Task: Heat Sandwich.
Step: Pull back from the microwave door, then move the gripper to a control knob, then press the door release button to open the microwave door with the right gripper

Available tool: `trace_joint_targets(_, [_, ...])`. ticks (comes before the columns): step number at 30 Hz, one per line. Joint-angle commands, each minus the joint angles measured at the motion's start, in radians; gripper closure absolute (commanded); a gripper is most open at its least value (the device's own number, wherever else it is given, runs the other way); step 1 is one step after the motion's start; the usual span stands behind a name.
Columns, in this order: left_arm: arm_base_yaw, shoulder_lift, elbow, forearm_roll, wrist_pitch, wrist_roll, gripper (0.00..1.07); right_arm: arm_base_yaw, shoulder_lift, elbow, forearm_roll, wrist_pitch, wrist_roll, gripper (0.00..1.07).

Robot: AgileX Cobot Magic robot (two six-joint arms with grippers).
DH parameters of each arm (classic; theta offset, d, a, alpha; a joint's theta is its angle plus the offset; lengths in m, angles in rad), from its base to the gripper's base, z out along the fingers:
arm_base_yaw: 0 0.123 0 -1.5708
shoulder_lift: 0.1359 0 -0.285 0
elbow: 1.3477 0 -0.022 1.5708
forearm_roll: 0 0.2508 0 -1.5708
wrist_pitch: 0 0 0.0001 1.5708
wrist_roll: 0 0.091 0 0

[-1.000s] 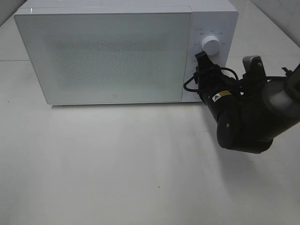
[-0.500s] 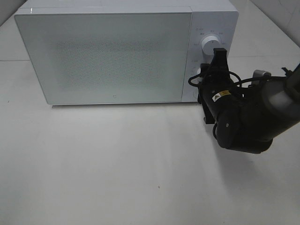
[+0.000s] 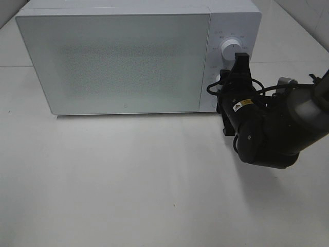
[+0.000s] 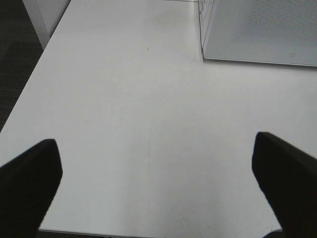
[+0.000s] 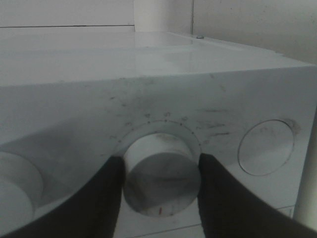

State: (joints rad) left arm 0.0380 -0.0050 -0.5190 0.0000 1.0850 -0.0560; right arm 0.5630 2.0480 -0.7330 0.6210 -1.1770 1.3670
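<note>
A white table [image 3: 128,180] is taking up almost the whole exterior view, and it is lying bare and smooth in front. In the left wrist view a dark floor [image 4: 12,54] is showing beyond the edge of the table.

A white microwave [image 3: 118,62] is standing at the back of the table. Its door [image 3: 113,31] is closed, and its dotted, milky front is letting nothing show through. The sandwich is not showing in any view, so I cannot tell if it is lying inside the microwave.

The right gripper [image 5: 159,171] is reaching to the control panel at the right of the door. Its two black fingers [image 5: 106,198] are pressing on both sides of the lower knob [image 5: 158,148], so it is grasping this knob. The upper knob [image 3: 232,49] is staying free just beside it, and a round button [image 5: 266,147] is sitting on the other side of the grasped knob.

The left gripper [image 4: 156,148] is hanging above the bare table with its fingers spread wide, holding nothing.
</note>
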Motion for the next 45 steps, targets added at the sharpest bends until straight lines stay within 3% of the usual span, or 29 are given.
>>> trace_joint_targets(1, [0.002, -0.016, 0.002, -0.01, -0.014, -0.002, 0.07, -0.005, -0.009, -0.025, -0.039, -0.037, 0.01, 0.9])
trace_joint_targets(7, [0.002, -0.016, 0.002, -0.01, -0.014, -0.002, 0.07, -0.005, -0.009, -0.025, -0.038, -0.076, 0.014, 0.74])
trace_joint_targets(10, [0.002, -0.016, 0.002, -0.01, -0.014, -0.002, 0.07, -0.005, -0.009, -0.025, -0.038, -0.109, 0.012, 0.57])
trace_joint_targets(11, [0.002, -0.016, 0.002, -0.01, -0.014, -0.002, 0.07, -0.005, -0.009, -0.025, -0.038, -0.109, 0.012, 0.57])
trace_joint_targets(13, [0.002, -0.016, 0.002, -0.01, -0.014, -0.002, 0.07, -0.005, -0.009, -0.025, -0.038, -0.11, 0.01, 0.48])
trace_joint_targets(14, [0.002, -0.016, 0.002, -0.01, -0.014, -0.002, 0.07, -0.005, -0.009, -0.025, -0.038, -0.109, 0.01, 0.39])
trace_joint_targets(18, [0.002, -0.016, 0.002, -0.01, -0.014, -0.002, 0.07, -0.005, -0.009, -0.025, -0.039, -0.107, 0.01, 0.29])
trace_joint_targets(30, [0.002, -0.016, 0.002, -0.01, -0.014, -0.002, 0.07, -0.005, -0.019, -0.006, -0.085, -0.111, 0.011, 0.31])
trace_joint_targets(45, [0.002, -0.016, 0.002, -0.01, -0.014, -0.002, 0.07, -0.004, -0.151, 0.174, -0.132, 0.054, -0.108, 0.31])
